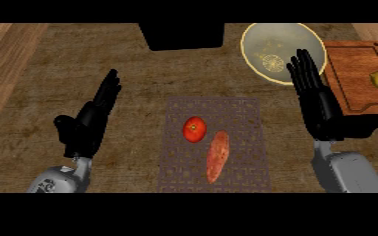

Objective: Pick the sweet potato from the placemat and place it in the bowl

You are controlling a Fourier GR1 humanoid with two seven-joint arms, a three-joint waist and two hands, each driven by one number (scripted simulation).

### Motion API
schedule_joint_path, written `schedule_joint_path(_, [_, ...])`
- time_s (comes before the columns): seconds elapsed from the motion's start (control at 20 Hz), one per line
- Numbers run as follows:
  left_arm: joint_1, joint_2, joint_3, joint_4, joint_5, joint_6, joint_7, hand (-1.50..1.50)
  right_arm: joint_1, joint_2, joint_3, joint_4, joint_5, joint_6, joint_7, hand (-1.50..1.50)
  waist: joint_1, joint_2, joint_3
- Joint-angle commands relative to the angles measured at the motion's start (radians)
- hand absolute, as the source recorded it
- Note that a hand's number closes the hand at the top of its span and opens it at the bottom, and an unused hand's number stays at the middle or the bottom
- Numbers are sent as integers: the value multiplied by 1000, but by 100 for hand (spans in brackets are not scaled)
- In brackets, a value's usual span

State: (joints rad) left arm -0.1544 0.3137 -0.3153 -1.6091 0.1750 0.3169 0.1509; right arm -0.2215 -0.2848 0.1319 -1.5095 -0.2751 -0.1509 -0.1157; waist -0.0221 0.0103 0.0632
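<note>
Head view, oblong sweet potato [217,156], latticed placemat [244,111], round bowl [289,34], left hand [88,122] and right hand [317,100] outstretched

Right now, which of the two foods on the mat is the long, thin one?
The sweet potato: orange-brown and elongated, lying just right of the tomato, which is round and red.

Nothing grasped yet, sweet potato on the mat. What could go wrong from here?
1. The tomato lies close beside the sweet potato on the placemat. A grasp there could nudge the tomato or catch it instead.
2. The right robot hand, open, overlaps the edge of the bowl in the head view, with the cutting board alongside. A careless swing could bump either one.
</note>
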Motion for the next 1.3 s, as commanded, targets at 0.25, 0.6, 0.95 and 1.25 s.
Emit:
schedule_joint_path(0.25, [-4,164,205,60,-36,36,-27,0,-2,-106,70,-291,261,-152,61,150,-1,-28,-69])
schedule_joint_path(0.6, [68,164,224,43,-2,33,-21,0,376,-118,187,-198,631,-451,327,-150,-52,-38,-76])
schedule_joint_path(0.95, [96,154,228,46,5,2,-72,0,664,-74,412,-453,1036,-551,573,-150,-33,-22,-73])
schedule_joint_path(1.25, [19,166,250,76,27,-53,-57,0,631,4,441,-738,1360,-294,923,-150,7,-9,-68])
